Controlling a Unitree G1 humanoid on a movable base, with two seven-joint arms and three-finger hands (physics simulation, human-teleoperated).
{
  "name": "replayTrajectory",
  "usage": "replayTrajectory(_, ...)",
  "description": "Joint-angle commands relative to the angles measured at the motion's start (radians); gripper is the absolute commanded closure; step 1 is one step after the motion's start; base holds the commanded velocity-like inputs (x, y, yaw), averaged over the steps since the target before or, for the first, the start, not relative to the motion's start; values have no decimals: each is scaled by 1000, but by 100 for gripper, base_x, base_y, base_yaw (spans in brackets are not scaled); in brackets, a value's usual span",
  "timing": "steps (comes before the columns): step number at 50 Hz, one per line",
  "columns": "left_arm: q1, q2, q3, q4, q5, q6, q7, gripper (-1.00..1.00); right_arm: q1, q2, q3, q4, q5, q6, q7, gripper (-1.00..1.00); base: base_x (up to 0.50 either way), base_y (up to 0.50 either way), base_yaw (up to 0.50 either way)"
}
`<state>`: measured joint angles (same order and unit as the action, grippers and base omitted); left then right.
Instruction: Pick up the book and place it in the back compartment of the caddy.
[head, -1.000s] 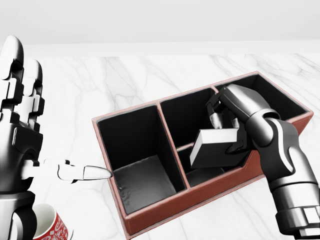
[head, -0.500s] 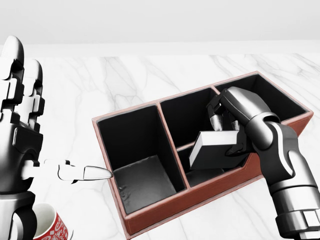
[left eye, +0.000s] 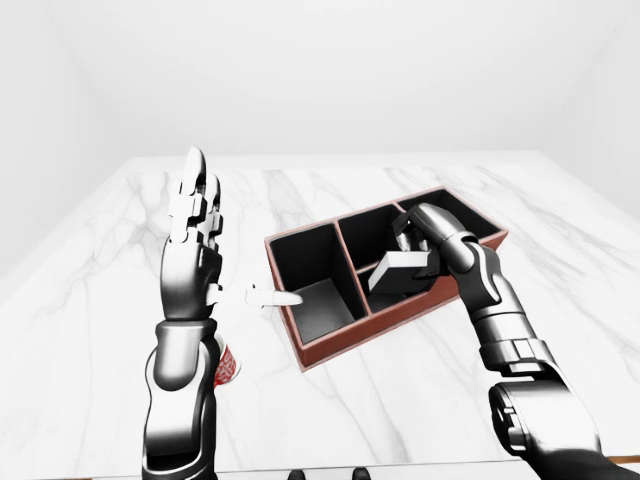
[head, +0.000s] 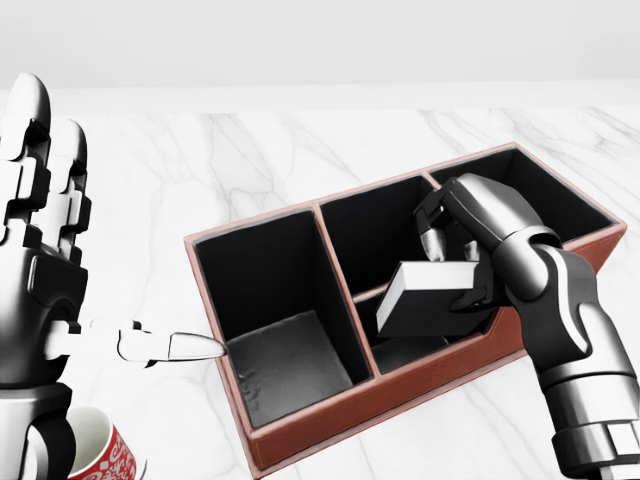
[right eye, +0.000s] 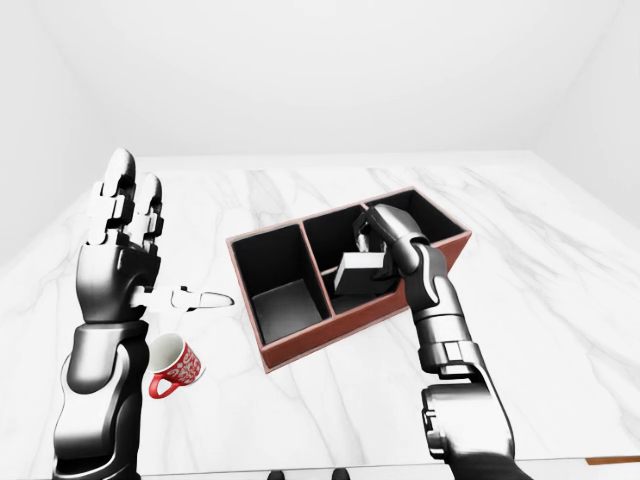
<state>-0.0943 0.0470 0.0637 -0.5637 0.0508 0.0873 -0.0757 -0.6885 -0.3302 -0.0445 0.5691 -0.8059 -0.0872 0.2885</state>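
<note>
Table (head: 300, 160): white marble; carries everything.
Caddy (head: 300, 435): red-brown, four black compartments, just beyond the left thumb tip.
Left hand (head: 45, 250): raised, fingers straight and close together, grasping nothing.
Right hand (head: 470, 235): fingers clenched round the book.
Book (head: 425, 300): grey, tilted, over the middle compartments.
Mug (right eye: 175, 365): red-patterned, below the left hand; whole only in the right-eye view.

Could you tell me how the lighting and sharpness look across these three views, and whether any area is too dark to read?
Head view: even, flat light, sharp throughout; the caddy compartments are nearly black, and only the left and middle front ones show a grey floor. Left-eye view: the right hand and book are sharp, with only a faint shadow on the marble table. Right-eye view: the mug is crisp, with no glare.
</note>
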Motion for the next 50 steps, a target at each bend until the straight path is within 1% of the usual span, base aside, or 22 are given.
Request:
replayTrajectory(1,2,-1,-2,-7,1,0,0,-100,8,1,-7,51,-71,0,-71,100,0,0,0)
replayTrajectory(6,1,0,0,-6,0,0,-1,-100,9,3,-5,50,-73,0,-72,100,0,0,0)
replayTrajectory(14,-2,0,0,-3,-1,0,0,-100,8,3,6,95,-101,0,-113,100,0,0,0)
replayTrajectory(15,-1,-1,0,1,-1,0,0,-100,10,4,6,92,-102,0,-112,62,0,0,0)
replayTrajectory(16,-1,-1,0,1,-1,0,0,-100,12,4,6,90,-105,0,-114,-58,1,0,1)
replayTrajectory(17,-4,0,0,-5,-1,0,0,-100,8,5,5,98,-107,0,-124,-100,0,0,1)
replayTrajectory(37,-5,0,0,-5,-2,0,0,-100,32,13,-2,48,-100,0,-97,-100,0,0,0)
replayTrajectory(38,-5,1,0,-5,-2,0,0,-100,36,15,-5,30,-93,0,-89,-100,1,0,0)
replayTrajectory(39,-5,1,0,-5,-2,0,0,-100,49,20,-16,-25,-76,0,-59,-100,0,0,0)
replayTrajectory(42,-5,1,0,-5,-2,0,0,-100,70,28,-28,-93,-39,0,-32,-100,0,0,0)
replayTrajectory(43,-5,1,0,-5,-3,0,0,-100,91,38,-37,-164,-14,0,3,-100,0,0,0)
replayTrajectory(45,-5,1,0,-5,-2,0,0,-100,98,38,-36,-178,1,0,7,-100,0,0,0)
replayTrajectory(46,-5,1,0,-5,-2,0,0,-100,116,50,-48,-250,31,0,42,-100,0,0,0)
replayTrajectory(48,-5,1,0,-5,-2,0,0,-100,137,56,-51,-326,55,21,69,-100,0,0,0)
replayTrajectory(50,-5,1,0,-5,-2,0,0,-100,156,66,-57,-408,83,71,100,-100,0,0,0)
